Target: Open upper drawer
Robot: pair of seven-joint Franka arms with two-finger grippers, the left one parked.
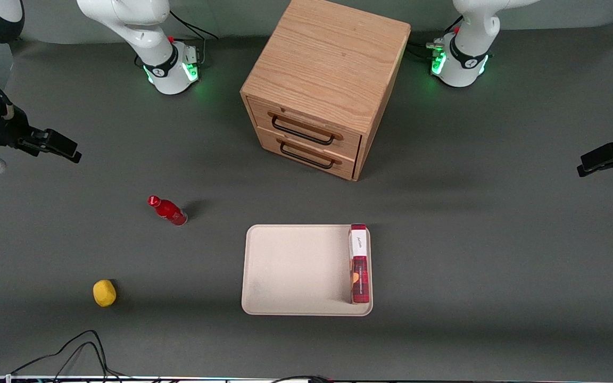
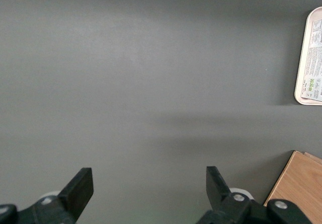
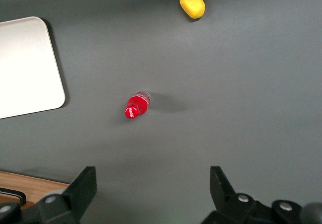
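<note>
- Front view showed one cabinet (image 1: 328, 69) with two drawers, both shut flush: the upper drawer (image 1: 306, 123) above the bottom drawer (image 1: 306, 152), each with one black wire handle.
- One tray (image 1: 296, 271) lay nearer the front camera than the cabinet, with one red box (image 1: 359, 264) standing on edge along its rim.
- One red bottle (image 1: 168, 210) lay on its side, and one yellow item (image 1: 104, 293) lay nearer the camera than the bottle, both toward the working arm's end of the table.
- One gripper (image 3: 153, 191) hung above bare table, fingers spread wide, holding nothing.
- Upper drawer lay well apart from the gripper, untouched; the bottle lay between the two fingers' line of sight in the right wrist view.
</note>
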